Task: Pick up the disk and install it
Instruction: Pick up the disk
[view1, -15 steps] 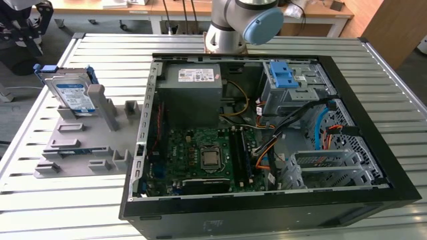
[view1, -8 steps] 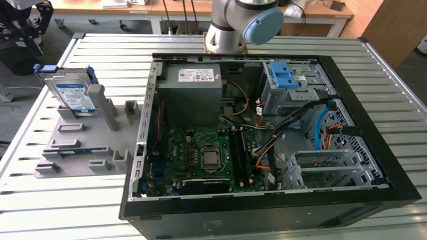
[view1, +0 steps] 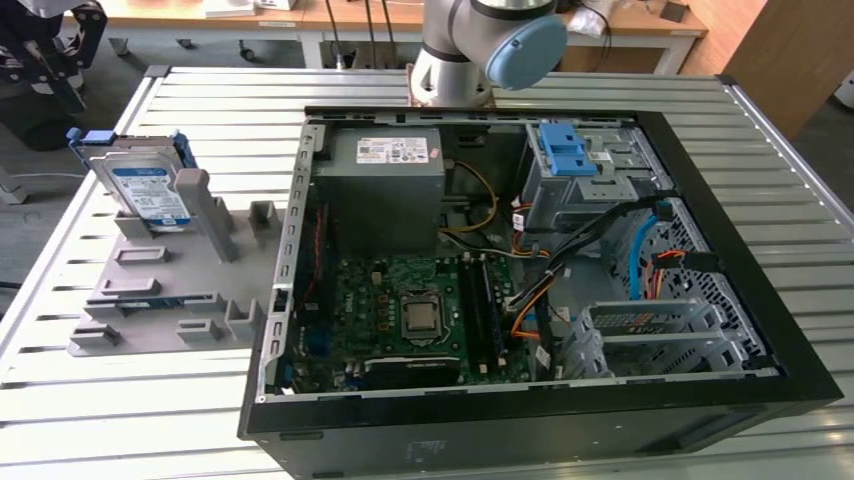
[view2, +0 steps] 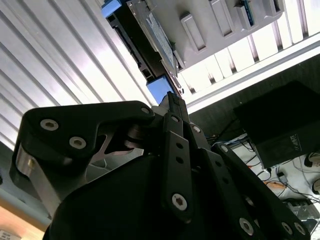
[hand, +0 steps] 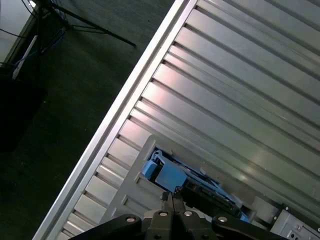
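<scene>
approach to disk, nothing grasped yet

disk (view1: 144, 185) is standing on edge in the grey holder (view1: 160, 290) on the counter (view1: 214, 100), outside the open computer case (view1: 534, 425). judgement: the fingers are needing to spread first, then straddle the flat faces squarely. hand (hand: 172, 197) is pointing at the blue carrier end, fingertips pressed together, carrying nothing.

**Disk propped on edge ahead of the tool**

The disk (view1: 147, 186) is a flat silver hard drive with a white-and-blue label, set in a blue plastic carrier frame. It leans tilted on its edge in a grey holder (view1: 160, 290), label face showing. In both wrist views the disk (view2: 145, 45) (hand: 169, 175) lies ahead of the tool (view2: 172, 100) (hand: 172, 196), its blue frame end nearest.
</scene>
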